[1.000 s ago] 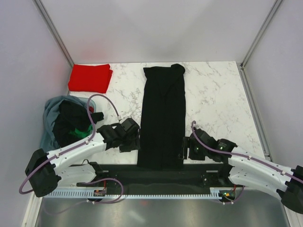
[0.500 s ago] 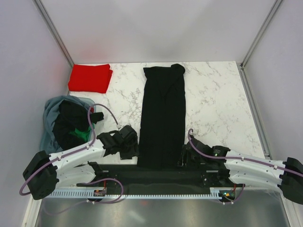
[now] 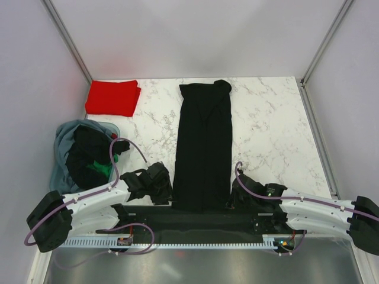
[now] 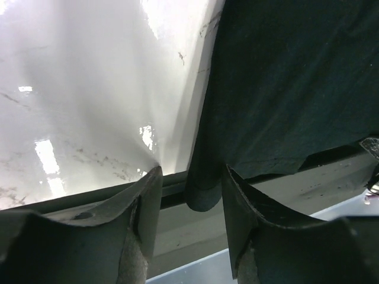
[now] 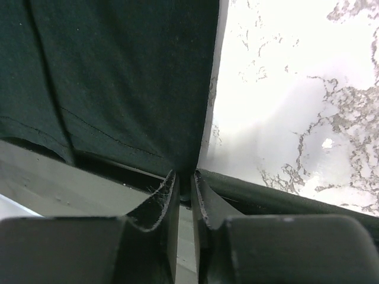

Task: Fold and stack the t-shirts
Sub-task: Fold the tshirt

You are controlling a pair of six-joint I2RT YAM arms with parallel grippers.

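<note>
The black t-shirt (image 3: pixel 204 148) lies down the middle of the surface, hem at the near edge; the jaws of the right gripper (image 5: pixel 184 177) pinch one hem corner, those of the left gripper (image 4: pixel 190 180) are open around the other, so I think they should shut tight first, then both lift evenly.

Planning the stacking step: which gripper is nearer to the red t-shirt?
Left. The left gripper is at the near left corner of the black t-shirt; the right gripper is at its near right corner, farther from the red t-shirt.
</note>
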